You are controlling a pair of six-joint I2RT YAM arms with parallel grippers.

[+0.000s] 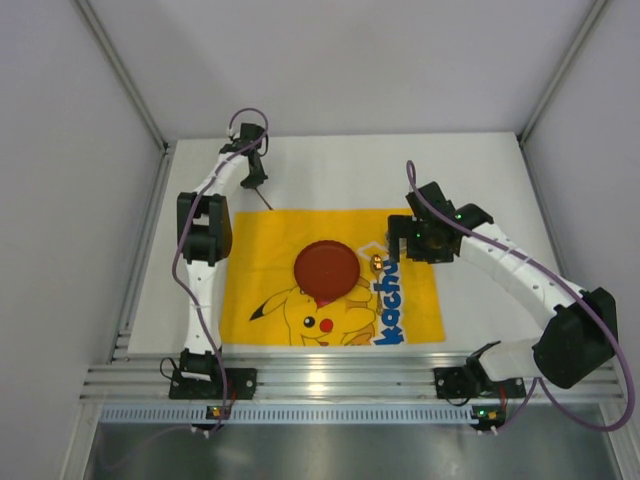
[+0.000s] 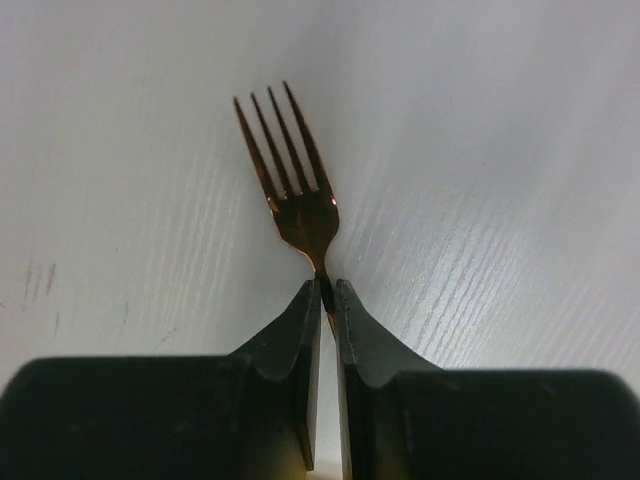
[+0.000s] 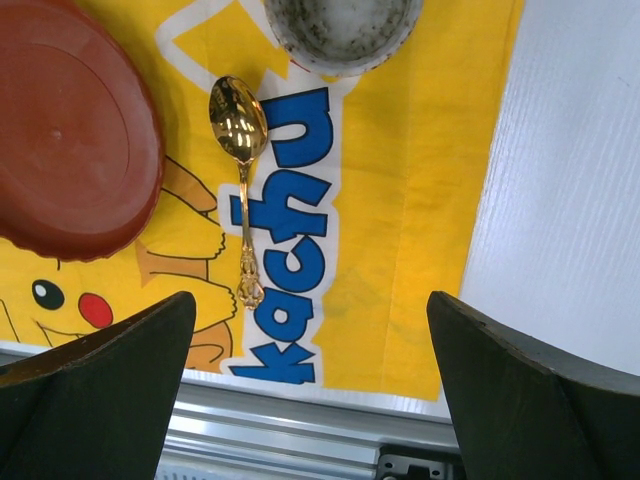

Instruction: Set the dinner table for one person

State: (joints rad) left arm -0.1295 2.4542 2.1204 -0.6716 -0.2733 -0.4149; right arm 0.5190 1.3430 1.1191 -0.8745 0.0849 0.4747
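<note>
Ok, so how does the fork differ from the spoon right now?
The fork is pinched at its neck between the left fingers; the spoon lies free, with nothing touching it. The fork is over the bare white table; the spoon lies on the yellow mat beside the red plate. The fork ends in four tines; the spoon ends in a round bowl and has an ornate handle. Both are shiny golden metal.
</note>
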